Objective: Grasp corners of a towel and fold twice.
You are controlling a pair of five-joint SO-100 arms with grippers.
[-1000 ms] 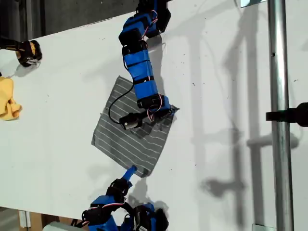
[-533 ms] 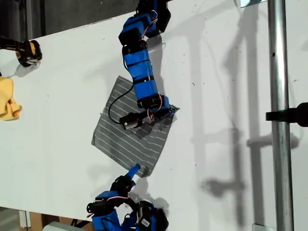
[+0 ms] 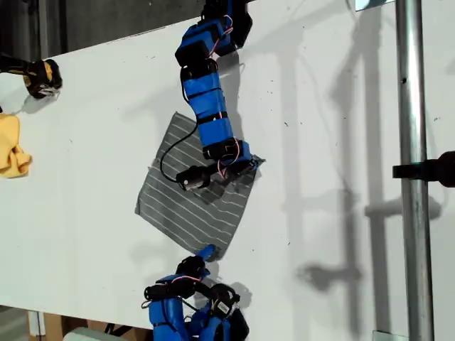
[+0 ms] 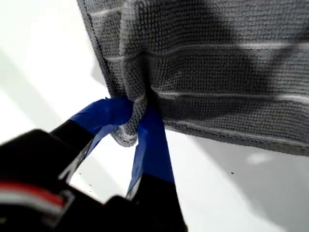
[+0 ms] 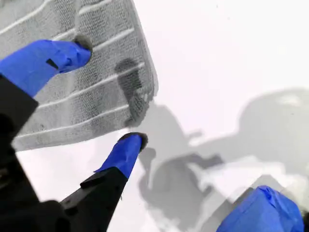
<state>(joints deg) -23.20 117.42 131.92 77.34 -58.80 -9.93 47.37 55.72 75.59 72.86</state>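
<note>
Exterior view, starting at its left edge: a yellow cloth [image 3: 11, 145] lies crumpled on the white table [image 3: 85, 213], well clear of the action. Moving toward the middle, the towel [image 3: 188, 206] lies spread like a diamond, grey with white stripes, mostly flat.

Down at the exterior view's bottom edge, one arm is hunched up tight, with my second gripper [image 3: 207, 251] poking out at the towel's lowest corner [image 3: 215, 254]. The second wrist view shows its jaws spread wide, one fingertip [image 5: 79, 48] over the cloth and the other over bare table just beside the corner. Nothing is in its grasp.

The other arm comes in from the exterior view's top edge and stretches long across the towel, with its wrist bent toward the exterior view's right. There my first gripper [image 3: 245, 165] sits on the towel's right-hand corner. The first wrist view shows its jaws pinched tight on a bunched corner [image 4: 128, 135], the cloth puckered up between the blue fingers.

Farther right stands a metal pole [image 3: 412, 142].
</note>
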